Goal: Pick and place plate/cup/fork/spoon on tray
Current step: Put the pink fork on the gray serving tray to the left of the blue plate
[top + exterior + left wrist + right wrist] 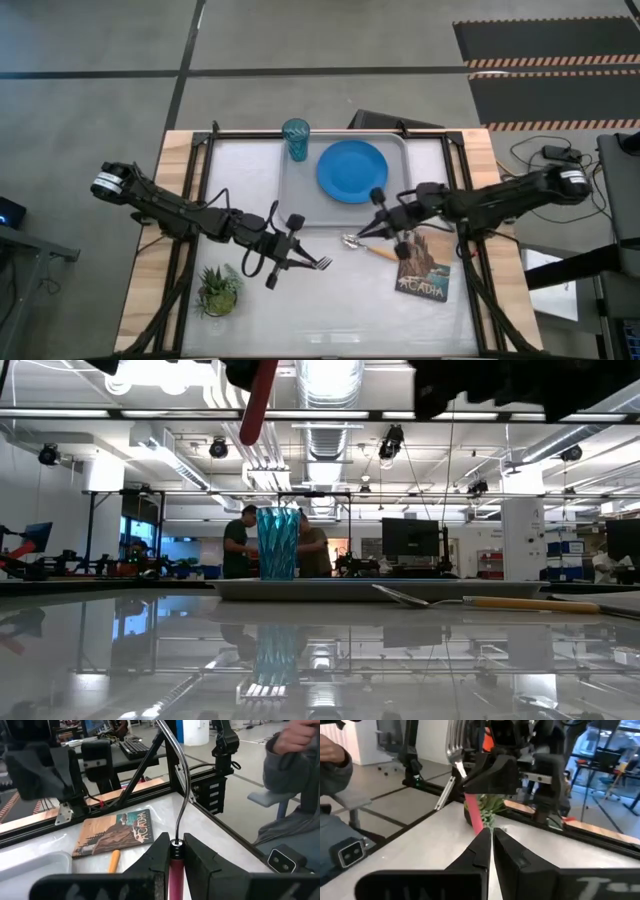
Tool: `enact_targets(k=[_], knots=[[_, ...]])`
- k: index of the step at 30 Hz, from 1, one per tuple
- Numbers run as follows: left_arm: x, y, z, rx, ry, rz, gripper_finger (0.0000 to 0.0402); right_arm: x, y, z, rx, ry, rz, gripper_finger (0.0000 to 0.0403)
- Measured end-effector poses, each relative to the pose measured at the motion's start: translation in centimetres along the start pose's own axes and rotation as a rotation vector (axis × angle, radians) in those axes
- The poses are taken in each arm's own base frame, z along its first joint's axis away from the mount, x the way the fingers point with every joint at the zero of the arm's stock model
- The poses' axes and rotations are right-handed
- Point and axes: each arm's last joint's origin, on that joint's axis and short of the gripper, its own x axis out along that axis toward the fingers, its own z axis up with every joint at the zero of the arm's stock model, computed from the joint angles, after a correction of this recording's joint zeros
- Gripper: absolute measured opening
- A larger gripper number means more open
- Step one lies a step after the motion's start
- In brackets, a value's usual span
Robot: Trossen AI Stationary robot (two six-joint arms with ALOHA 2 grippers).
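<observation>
Left gripper [290, 252] pinches the fork [318, 263] above the worktop [350, 300], short of the tray [300, 190]. Right gripper [385, 228], pressed together, hovers over the spoon [368, 247]. Plate [352, 171] and cup [295, 139] already placed; fork, spoon outstanding.

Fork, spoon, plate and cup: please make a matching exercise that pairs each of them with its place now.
Things:
1. fork
2. spoon
3. plate
4. cup

Places:
A. standing at a tray corner
B. held in the left gripper
C. lying flat inside the tray
D. lying on the table beside the picture book

Pairs: 1-B, 2-D, 3-C, 4-A
</observation>
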Motion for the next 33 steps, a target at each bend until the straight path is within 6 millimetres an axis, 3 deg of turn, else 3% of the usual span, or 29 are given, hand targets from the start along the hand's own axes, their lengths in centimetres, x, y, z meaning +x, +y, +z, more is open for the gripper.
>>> enact_targets(k=[13, 26, 33], knots=[[-0.3, 0.0, -1.0, -0.003, -0.023, 0.001, 0.0019, 5.1, -1.1, -1.4, -0.051, -0.179, 0.144, 0.0009], [-0.4, -0.1, -1.2, -0.008, -0.025, -0.002, 0.0019, 9.3, -2.2, -1.7, -0.026, -0.195, 0.236, 0.0010], [-0.4, -0.1, -1.1, -0.008, -0.040, -0.004, 0.0019, 10.2, -2.6, -0.9, -0.044, -0.215, 0.268, 0.0070]])
